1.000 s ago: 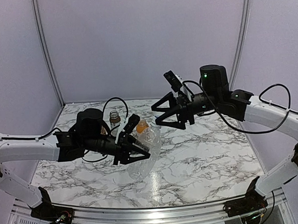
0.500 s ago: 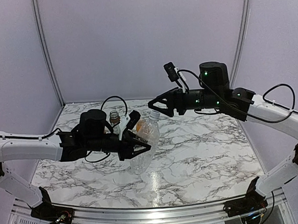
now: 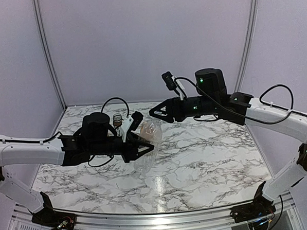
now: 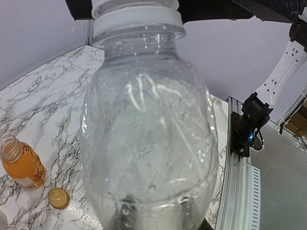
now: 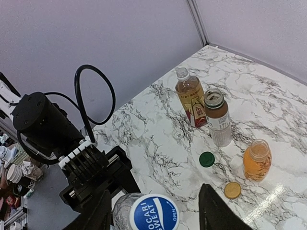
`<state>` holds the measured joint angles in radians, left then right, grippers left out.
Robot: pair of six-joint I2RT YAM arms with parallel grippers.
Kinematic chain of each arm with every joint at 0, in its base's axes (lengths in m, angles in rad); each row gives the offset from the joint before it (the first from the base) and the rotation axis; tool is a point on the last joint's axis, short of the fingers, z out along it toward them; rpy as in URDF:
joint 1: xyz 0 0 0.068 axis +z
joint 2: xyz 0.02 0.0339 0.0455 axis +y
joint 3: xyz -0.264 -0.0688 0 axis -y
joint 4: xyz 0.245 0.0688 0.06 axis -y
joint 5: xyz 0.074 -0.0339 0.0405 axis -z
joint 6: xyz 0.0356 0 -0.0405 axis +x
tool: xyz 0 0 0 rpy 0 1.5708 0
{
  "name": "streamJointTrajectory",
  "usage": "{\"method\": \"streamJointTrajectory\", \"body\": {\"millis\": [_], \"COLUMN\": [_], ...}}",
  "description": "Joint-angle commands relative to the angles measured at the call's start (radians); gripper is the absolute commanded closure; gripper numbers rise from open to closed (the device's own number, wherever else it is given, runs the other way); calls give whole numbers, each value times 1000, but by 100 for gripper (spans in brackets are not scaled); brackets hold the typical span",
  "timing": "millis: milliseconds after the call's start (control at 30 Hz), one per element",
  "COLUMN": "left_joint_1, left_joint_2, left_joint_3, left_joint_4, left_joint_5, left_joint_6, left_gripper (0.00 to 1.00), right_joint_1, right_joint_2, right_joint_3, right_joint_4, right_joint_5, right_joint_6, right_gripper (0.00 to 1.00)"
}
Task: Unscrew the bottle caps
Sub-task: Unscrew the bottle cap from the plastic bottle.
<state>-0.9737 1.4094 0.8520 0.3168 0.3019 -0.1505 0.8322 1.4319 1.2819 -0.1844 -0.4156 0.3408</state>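
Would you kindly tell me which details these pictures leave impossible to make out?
Left gripper: contact points hidden in left wrist view by the tall clear bottle.
Right gripper: finger bases cut off by right wrist view's bottom edge.
Short bottle label: print too small in right wrist view.
Green cap: hidden behind left arm in top view.

Left arm (image 3: 27,152) reaches in low from the left, forearm roughly level. The left gripper (image 3: 143,146) has its jaws clamped on the body of the tall clear bottle (image 3: 144,167). Right arm (image 3: 277,116) stretches across higher up, right gripper (image 3: 154,115) pointing toward the left one, jaws apart, straddling the white-and-blue cap (image 5: 153,214) with a gap on each side.
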Motion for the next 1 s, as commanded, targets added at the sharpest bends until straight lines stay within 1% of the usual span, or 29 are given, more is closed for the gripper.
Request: {"method": "streamJointTrajectory", "body": {"millis": [0,267,333,400,500,600,700,833,967], "left_joint_1": [-3,-3,-3,-3,-3,-2,2,12,21], "left_joint_2": [-29,-43,-46,-50,-62,-84,-103,-107,-89], "left_joint_3": [11,3,2,-3,-11,-28,-37,-29,-7], "left_joint_4": [29,29,29,30,30,30,30,30,30], "left_joint_5": [-27,-47,-51,-46,-15,62,205,412,576], "left_joint_6": [3,10,13,17,29,47,68,62,43], "left_gripper": [70,70,70,70,70,70,69,69,69], "right_joint_1": [8,5,0,-13,-45,-74,-81,-82,-82], "right_joint_2": [12,16,10,-1,-21,-37,-38,-44,-35], "right_joint_3": [19,14,8,-3,-34,-70,-67,-61,-36], "right_joint_4": [47,57,61,70,108,147,121,80,8], "right_joint_5": [-45,-71,-76,-90,-164,-280,-428,-615,-735], "right_joint_6": [22,17,5,-14,-68,-152,-294,-437,-549], "right_gripper": [51,80,86,90,92,94,93,89,85]}}
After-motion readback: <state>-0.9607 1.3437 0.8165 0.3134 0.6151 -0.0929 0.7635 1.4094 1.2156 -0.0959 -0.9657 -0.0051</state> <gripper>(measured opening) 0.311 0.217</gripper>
